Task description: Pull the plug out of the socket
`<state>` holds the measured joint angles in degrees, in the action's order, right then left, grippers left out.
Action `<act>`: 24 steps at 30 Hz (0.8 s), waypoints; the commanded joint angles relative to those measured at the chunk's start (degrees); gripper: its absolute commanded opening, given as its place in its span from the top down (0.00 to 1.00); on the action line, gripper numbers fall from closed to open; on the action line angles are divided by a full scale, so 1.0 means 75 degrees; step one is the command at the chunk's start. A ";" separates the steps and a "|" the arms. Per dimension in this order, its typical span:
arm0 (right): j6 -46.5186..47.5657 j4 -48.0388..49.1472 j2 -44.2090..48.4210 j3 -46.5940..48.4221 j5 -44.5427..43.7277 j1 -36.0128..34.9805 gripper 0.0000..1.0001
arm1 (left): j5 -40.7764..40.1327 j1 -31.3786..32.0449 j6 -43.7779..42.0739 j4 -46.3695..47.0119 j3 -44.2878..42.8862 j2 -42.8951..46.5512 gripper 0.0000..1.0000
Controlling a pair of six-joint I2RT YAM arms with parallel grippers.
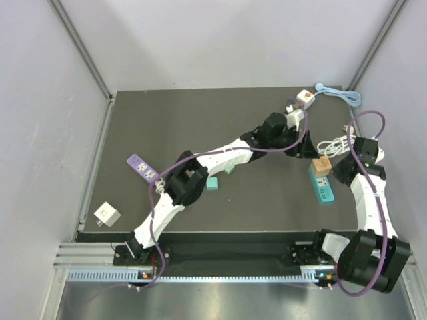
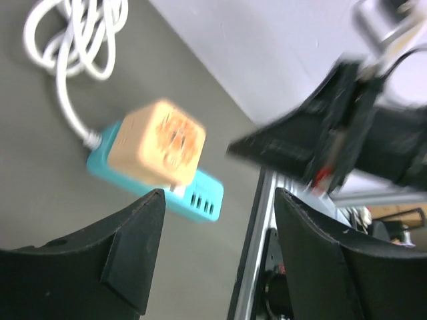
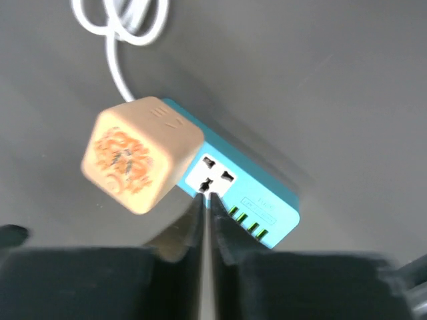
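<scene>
A tan-orange cube plug (image 1: 321,166) sits in the cord end of a teal power strip (image 1: 323,188) at the right of the table. In the left wrist view the plug (image 2: 160,150) stands on the strip (image 2: 203,195) just beyond my open, empty left gripper (image 2: 217,200). In the top view the left gripper (image 1: 300,150) hovers just left of the plug. My right gripper (image 3: 207,199) is shut and empty, its tips over the strip's free white socket (image 3: 213,177), next to the plug (image 3: 137,157). In the top view the right gripper (image 1: 341,171) is just right of the strip.
The strip's white cord (image 1: 333,145) coils behind it. A white cube adapter (image 1: 303,99) and a light blue cable (image 1: 340,95) lie at the back right. A purple strip (image 1: 142,168), a white adapter (image 1: 107,214) and a small teal block (image 1: 213,183) lie to the left.
</scene>
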<state>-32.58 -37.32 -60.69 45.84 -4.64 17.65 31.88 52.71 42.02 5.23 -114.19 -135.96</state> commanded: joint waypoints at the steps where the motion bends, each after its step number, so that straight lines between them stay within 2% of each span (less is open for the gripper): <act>1: 0.0230 0.0429 -0.0333 -0.0183 0.0290 0.0084 1.00 | -0.0804 0.0249 -0.0083 -0.0661 -0.1492 -0.0724 0.29; 6: 0.0230 0.0628 -0.1072 -0.0276 0.0572 0.0143 1.00 | -0.1344 0.0472 -0.0259 -0.1061 -0.2165 -0.1184 0.25; 12: -0.0051 0.0769 -0.0944 -0.0662 0.0256 0.0260 1.00 | -0.1976 0.0636 -0.0481 -0.1389 -0.2200 -0.1266 0.24; 13: -0.0062 0.0792 -0.0909 -0.0733 0.0279 0.0295 1.00 | -0.2058 0.0648 -0.0516 -0.1424 -0.2200 -0.1255 0.18; 14: -0.0109 0.0839 -0.0874 -0.0873 0.0279 0.0307 1.00 | -0.2140 0.0718 -0.0644 -0.1413 -0.2189 -0.1255 0.17; 18: -0.0145 0.1003 -0.0967 -0.1143 0.0595 0.0342 1.00 | -0.2142 0.0812 -0.1323 -0.0852 -0.1757 -0.1068 0.14; 22: -0.0168 0.1027 -0.1026 -0.1273 0.1110 0.0354 1.00 | -0.1850 0.0847 -0.2413 0.0167 -0.0621 -0.0646 0.12; 24: -0.0215 0.1027 -0.0967 -0.1366 0.1158 0.0354 1.00 | -0.1604 0.0836 -0.3104 0.0403 -0.0444 -0.0657 0.15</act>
<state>-33.54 -30.52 -68.55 37.17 1.98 19.79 17.43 58.54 28.34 1.04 -120.29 -144.86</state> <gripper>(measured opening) 0.003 0.861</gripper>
